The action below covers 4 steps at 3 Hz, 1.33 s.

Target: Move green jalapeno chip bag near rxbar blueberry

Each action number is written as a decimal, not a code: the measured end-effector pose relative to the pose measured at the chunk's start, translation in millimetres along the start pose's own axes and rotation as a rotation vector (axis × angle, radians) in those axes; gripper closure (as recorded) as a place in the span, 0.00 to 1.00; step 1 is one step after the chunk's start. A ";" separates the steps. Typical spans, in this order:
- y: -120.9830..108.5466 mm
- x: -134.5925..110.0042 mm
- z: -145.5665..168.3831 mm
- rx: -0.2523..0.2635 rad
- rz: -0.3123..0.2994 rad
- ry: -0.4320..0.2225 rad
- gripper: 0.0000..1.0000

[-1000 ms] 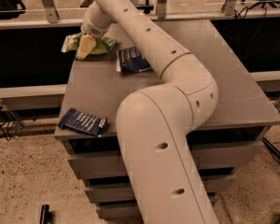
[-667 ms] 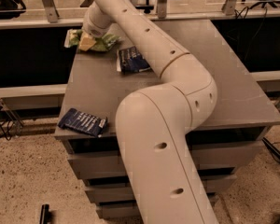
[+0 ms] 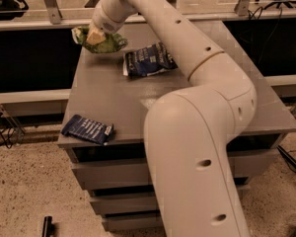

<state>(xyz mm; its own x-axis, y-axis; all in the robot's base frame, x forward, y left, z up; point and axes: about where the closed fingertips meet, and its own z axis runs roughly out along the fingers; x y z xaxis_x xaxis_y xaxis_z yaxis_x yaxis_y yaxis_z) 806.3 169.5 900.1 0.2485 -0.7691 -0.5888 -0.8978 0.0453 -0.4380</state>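
Since a second earlier, the green jalapeno chip bag (image 3: 108,43) was found raised slightly at the far left corner of the bench (image 3: 113,100), carried up with the hand (image 3: 95,33). The hand was seen closed on the bag's top, one pale finger pressed into the crumpled foil. The bag was judged clear of the surface or barely touching it, partly overhanging the left edge. The rxbar blueberry (image 3: 88,129) was noted lying flat at the near left corner, well apart from the bag. A dark blue chip bag (image 3: 149,59) was recorded near the far edge, just right of the hand.

Step judged: grasp and lift made, carry not yet made. The next move was judged to call for a carry along the left edge toward the near corner, the bag to be set down beside the bar, not on it.
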 end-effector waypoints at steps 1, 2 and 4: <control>5.7 -13.1 -29.1 -0.024 -0.012 -0.060 1.00; 15.5 -21.9 -61.1 -0.043 -0.015 -0.109 1.00; 46.6 -33.2 -84.4 -0.104 -0.029 -0.143 1.00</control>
<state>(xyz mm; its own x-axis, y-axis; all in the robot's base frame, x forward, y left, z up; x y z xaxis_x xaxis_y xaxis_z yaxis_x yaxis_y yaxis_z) 725.6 143.3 956.5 0.3175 -0.6705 -0.6705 -0.9204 -0.0478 -0.3879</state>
